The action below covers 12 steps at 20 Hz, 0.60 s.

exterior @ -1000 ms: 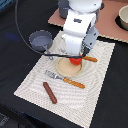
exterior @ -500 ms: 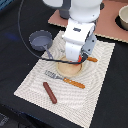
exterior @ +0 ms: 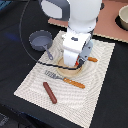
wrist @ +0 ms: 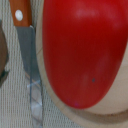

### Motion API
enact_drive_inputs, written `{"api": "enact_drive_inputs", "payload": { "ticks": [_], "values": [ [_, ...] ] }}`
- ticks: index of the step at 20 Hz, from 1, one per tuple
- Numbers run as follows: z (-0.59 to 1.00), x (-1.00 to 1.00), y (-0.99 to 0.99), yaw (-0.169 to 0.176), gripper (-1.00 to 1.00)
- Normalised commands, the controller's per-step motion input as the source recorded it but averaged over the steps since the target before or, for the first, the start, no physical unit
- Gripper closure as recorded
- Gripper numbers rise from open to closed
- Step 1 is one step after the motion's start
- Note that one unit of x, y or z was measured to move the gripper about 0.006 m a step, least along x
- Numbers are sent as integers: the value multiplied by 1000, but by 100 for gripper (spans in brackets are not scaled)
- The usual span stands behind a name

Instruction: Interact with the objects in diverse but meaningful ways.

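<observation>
A dark, nearly black table (exterior: 15,20) carries a pale striped placemat (exterior: 102,62) lying askew. Beyond the placemat's far edge lies a salmon-pink board (exterior: 112,27). Light is even, with soft shadows.

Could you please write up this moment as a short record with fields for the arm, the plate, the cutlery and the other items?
arm: lowered over the plate, hiding part of it in the exterior view
plate: round, tan, on the striped mat
tomato: red, on the plate, fills the wrist view
knife: orange handle, beside the plate
fork: orange handle, on mat
sausage: brown, on mat
saucepan: grey, at mat's edge
jaws: not visible
</observation>
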Motion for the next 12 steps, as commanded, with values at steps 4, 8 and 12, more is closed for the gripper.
{"api": "enact_drive_inputs", "payload": {
  "ticks": [4,8,12],
  "values": [
    [114,307,16,-29,100],
    [8,203,0,-36,100],
    [0,221,0,-41,100]
  ]
}}
